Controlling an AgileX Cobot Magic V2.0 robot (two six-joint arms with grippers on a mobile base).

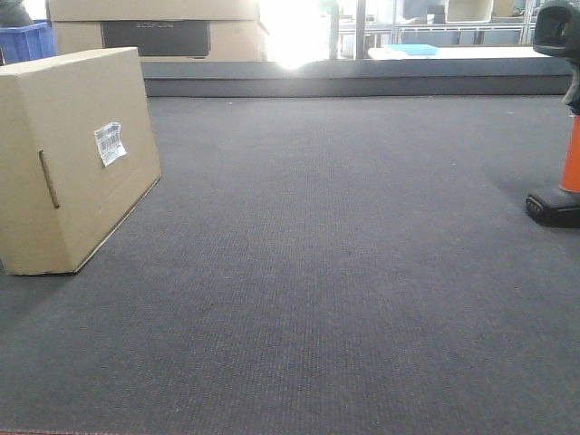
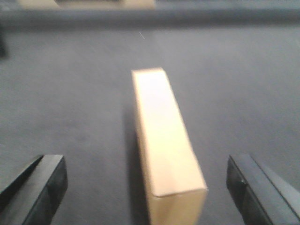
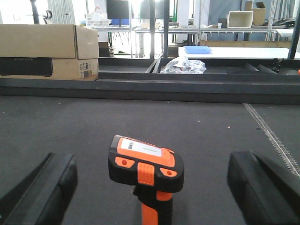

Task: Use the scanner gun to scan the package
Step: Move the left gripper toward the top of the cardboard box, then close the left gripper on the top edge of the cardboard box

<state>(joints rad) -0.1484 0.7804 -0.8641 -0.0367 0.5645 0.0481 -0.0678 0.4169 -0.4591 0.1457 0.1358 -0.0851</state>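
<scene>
We see the plain tan rectangular cardboard package (image 1: 72,159), smooth-faced with a small white barcode sticker (image 1: 110,143), standing on the ribbed dark grey fabric counter (image 1: 317,272) by its left edge. The scanner gun (image 1: 570,159), with black head, bright orange handle and black base, stands upright at the right edge. Our left gripper (image 2: 147,187) gapes wide and empty with the box untouched between its blocky fingers (image 2: 40,187), and our right gripper (image 3: 150,187) gapes likewise around the scanner.

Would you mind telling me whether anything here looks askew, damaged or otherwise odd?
Nothing stands out. The plain tan cardboard package stands intact on its narrow side on the dark grey mat, and the black-and-orange scanner gun stands upright on its base.
</scene>
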